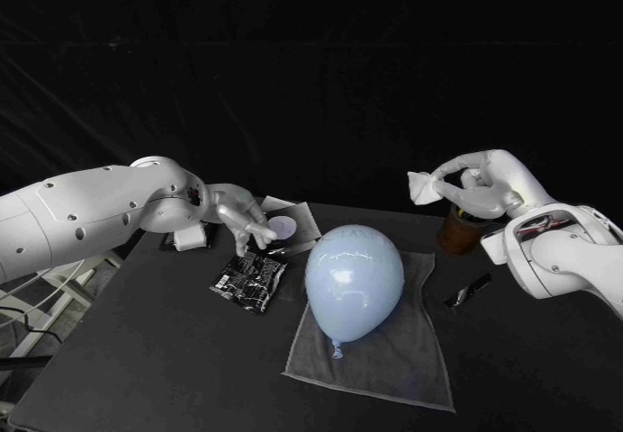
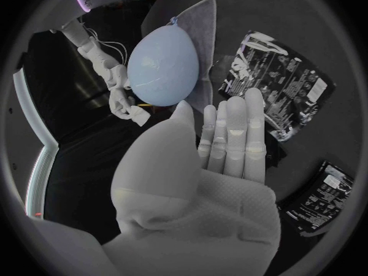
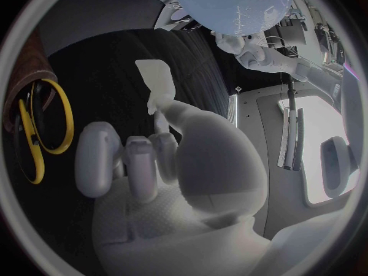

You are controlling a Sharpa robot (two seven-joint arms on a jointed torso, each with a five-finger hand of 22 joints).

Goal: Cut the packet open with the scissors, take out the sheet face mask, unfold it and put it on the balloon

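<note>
I judge packet cut, mask out: R hand pinches folded mask near balloon, L hand spread, empty; unfold+place to go.

White sheet mask in the right robot hand, pale blue balloon beyond, yellow-handled scissors nearby

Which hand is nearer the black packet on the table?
Left. The left hand reaches down close over the black packet; the right hand is raised on the far side of the balloon, pinching a folded white sheet.
</note>
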